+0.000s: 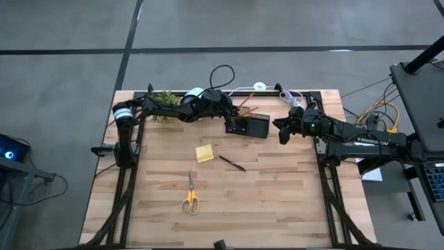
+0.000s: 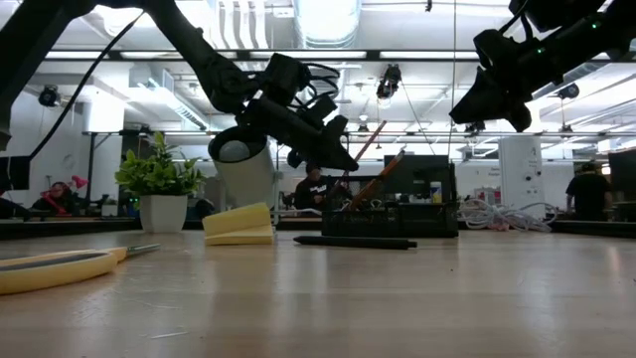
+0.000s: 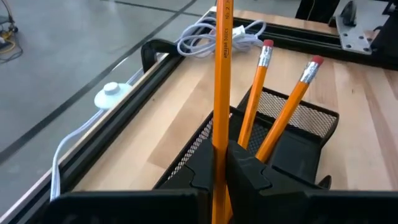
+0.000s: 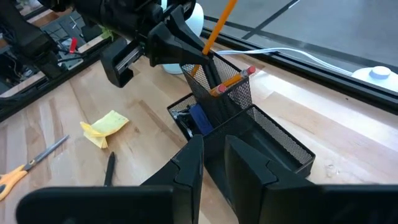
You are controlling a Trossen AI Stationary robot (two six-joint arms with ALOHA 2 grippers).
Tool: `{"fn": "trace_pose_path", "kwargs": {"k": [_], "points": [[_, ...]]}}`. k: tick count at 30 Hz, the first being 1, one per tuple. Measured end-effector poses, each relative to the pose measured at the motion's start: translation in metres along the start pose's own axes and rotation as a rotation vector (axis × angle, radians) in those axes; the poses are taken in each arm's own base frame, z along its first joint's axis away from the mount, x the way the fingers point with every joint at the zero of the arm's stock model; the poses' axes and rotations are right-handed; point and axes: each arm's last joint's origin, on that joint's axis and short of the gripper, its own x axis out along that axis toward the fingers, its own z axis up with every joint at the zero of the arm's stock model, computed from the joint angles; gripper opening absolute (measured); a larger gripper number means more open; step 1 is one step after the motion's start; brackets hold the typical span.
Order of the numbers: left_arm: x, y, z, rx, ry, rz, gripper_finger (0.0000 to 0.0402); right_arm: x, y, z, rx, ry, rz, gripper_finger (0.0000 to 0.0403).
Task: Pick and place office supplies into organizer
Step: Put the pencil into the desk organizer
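Observation:
The black mesh organizer [image 1: 251, 126] stands at the far middle of the table. Two orange pencils [image 3: 255, 93] lean in its taller section, and a small blue piece [image 4: 199, 118] lies in a lower compartment. My left gripper [image 3: 222, 168] is shut on a third orange pencil [image 3: 222, 74] over that taller section [image 4: 214, 93]. A yellow sticky-note pad [image 1: 205, 153], a black pen [image 1: 232, 163] and yellow-handled scissors [image 1: 191, 194] lie flat on the table. My right gripper [image 4: 214, 155] hovers right of the organizer, open by a narrow gap with nothing in it. My left gripper pinches the pencil's shaft [image 3: 221, 140] between its two fingers, in the pencil's lower half. The fingers come from the table's left, slanting slightly down, and lie across the pencil. The pencil stands steeply, its upper end above the fingers. Its lower end is below the fingers.
A green potted plant [image 1: 163, 101] and a white round device [image 1: 194, 94] stand at the far edge by the left arm. A white cable [image 1: 291, 94] lies at the far right. A black frame [image 1: 326, 160] runs along the table's sides. Bare wood [image 1: 277, 201] shows nearer.

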Motion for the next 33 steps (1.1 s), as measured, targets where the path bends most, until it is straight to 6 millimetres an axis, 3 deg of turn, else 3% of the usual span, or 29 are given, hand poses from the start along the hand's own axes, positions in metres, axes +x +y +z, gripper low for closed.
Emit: {"fn": "trace_pose_path", "kwargs": {"k": [33], "points": [[0.0034,0.0002,-0.0024,0.004,-0.020,-0.003,0.0027,0.0000,-0.0001,0.0001,0.000,-0.002,-0.005,0.0057]]}}
